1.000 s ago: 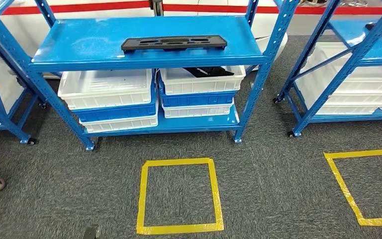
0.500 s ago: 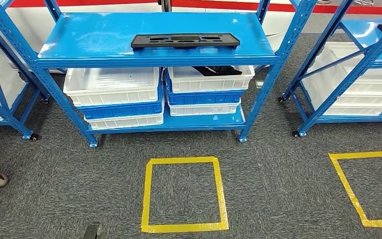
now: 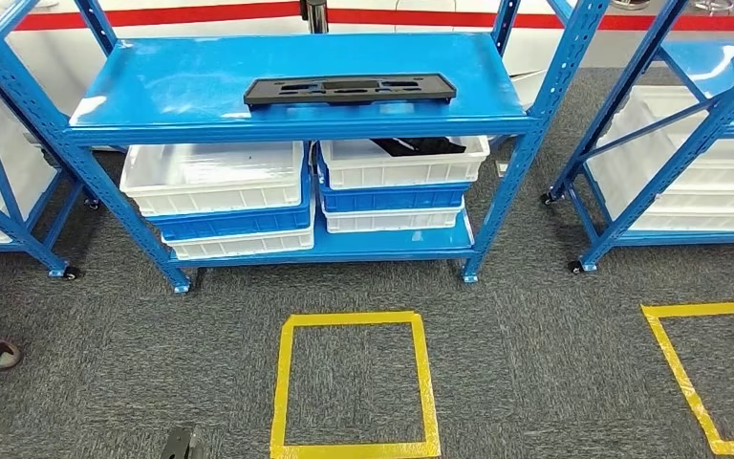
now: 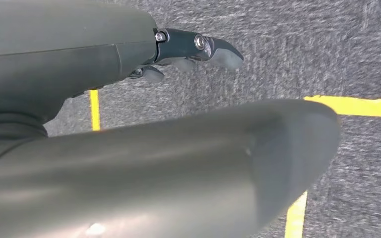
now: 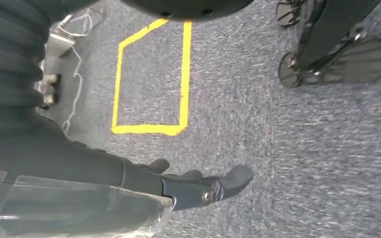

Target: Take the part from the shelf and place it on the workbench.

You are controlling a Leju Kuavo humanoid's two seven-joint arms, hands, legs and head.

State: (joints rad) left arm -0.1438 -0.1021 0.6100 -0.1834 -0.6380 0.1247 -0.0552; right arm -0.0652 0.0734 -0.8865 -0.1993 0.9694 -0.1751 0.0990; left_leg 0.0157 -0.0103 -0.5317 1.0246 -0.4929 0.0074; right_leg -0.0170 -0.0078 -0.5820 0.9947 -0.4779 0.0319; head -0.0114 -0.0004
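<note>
The part [image 3: 349, 90] lay flat on the top shelf [image 3: 172, 81], untouched. Both arms hung over the carpet because the robot stood too far off to reach: left hand [image 4: 198, 47] and right hand [image 5: 198, 186] empty, fingers loosely extended.

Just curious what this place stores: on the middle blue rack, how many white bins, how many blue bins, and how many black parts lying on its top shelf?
White bins: 4
Blue bins: 2
Black part on the top shelf: 1
Total: 7
</note>
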